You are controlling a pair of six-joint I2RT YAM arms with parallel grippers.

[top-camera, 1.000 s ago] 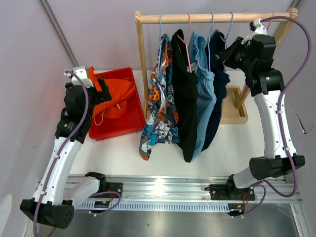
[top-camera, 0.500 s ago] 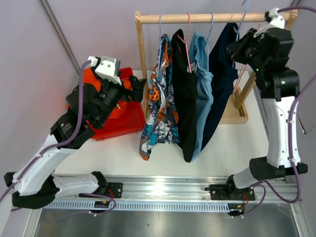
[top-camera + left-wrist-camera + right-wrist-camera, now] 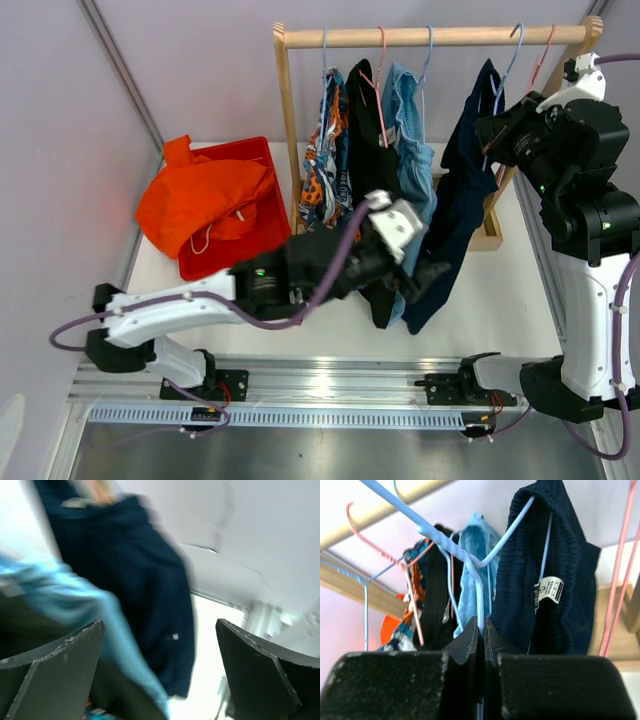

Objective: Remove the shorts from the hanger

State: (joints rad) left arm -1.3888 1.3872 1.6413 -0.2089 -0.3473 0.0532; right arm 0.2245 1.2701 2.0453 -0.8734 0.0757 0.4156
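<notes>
Navy shorts (image 3: 462, 195) hanging on hanger (image 3: 479, 587) right gripper (image 3: 482, 623) is pinching; left gripper (image 3: 159, 624) hovering wide, needing hem grab next

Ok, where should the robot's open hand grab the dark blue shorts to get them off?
Probably the loose bottom end of the navy shorts, coming from the left and low. That end dangles free below the hanger, which the right hand pinches, so the open left hand can close on cloth and tug down.
</notes>
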